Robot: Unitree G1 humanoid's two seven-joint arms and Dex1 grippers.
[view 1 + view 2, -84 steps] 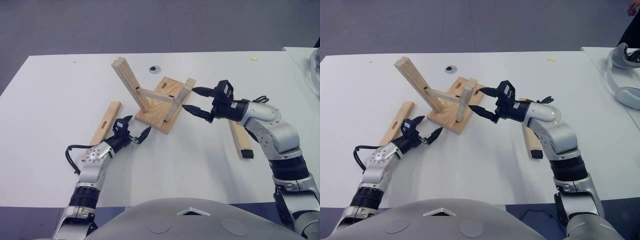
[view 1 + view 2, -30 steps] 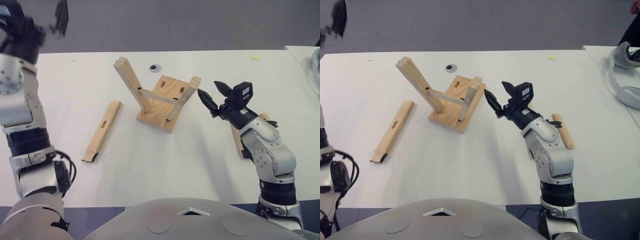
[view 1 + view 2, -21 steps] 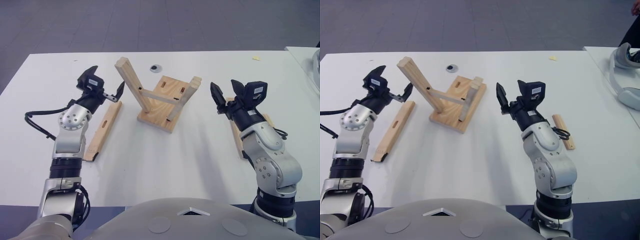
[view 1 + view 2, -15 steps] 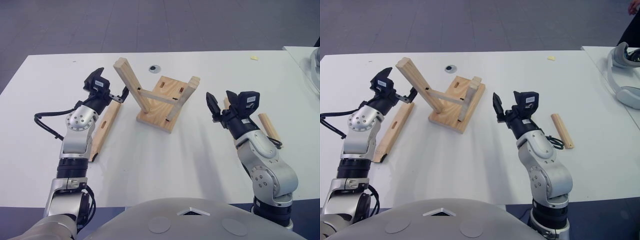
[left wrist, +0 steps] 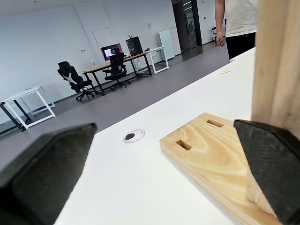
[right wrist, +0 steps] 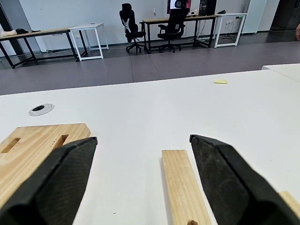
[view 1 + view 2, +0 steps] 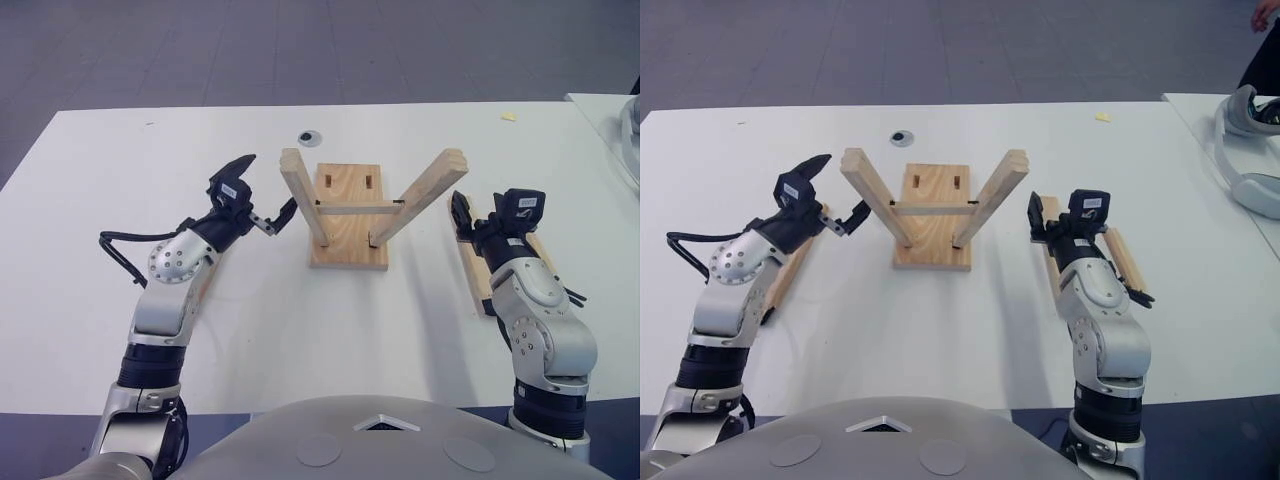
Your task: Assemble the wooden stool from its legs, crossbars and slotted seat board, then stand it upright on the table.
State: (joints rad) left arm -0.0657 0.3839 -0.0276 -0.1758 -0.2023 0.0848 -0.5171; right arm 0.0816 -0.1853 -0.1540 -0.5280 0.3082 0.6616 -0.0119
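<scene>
Loose leg under left arm: a slotted loose leg (image 7: 786, 272) lies flat on the white table (image 7: 300, 330), partly covered by the left forearm
Right gripper: the right gripper (image 7: 484, 214) hangs low over the right loose leg (image 7: 472, 268), fingers spread wide with nothing gripped between them; a shorter wooden piece (image 7: 1121, 256), probably a crossbar, lies just beside it
Left gripper: the left gripper (image 7: 268, 185) is wide open and empty, one fingertip (image 7: 289, 206) close against the left fitted leg (image 7: 303, 197); whether it touches cannot be told
Stool: the seat board (image 7: 348, 250) lies flat at the table's middle, underside up; the left fitted leg and the right fitted leg (image 7: 422, 193) rise from it and splay outward, joined by the fitted crossbar (image 7: 358, 208)
Free slots: two empty slots (image 7: 327, 181) show near the board's far edge
Step in hand: about half built, judging by two legs in and three pieces loose
Next move: likely calls for the right fingers to close on the leg below them, then line its end up with a free slot
Beyond: a cable grommet (image 7: 308, 138) and a yellow scrap (image 7: 509, 116)
Writing: small labels on the gripper housings, too small to read
</scene>
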